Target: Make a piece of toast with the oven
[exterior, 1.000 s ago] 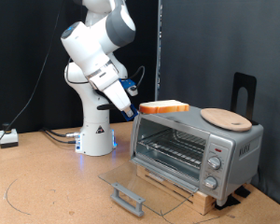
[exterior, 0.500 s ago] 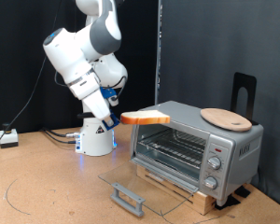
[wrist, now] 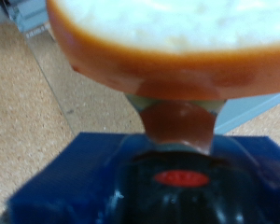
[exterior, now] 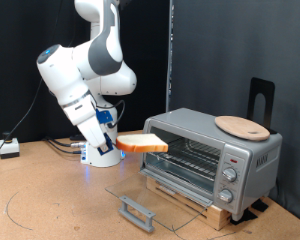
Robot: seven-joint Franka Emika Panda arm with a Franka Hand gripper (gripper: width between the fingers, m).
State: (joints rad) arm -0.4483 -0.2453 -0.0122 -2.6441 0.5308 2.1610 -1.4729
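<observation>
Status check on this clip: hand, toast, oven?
Hand shut on the piece of toast, held level in the air. Oven door open, lying flat; rack bare. Toast outside, beside the opening on the exterior view's left. Nothing between them.

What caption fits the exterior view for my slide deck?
Gripper holds the toast level in front of the open oven, plate on top.

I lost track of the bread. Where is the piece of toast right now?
In the exterior view, the piece of toast is in the air, held by the tool, just to the view's left of the oven, higher than its open door.
</observation>
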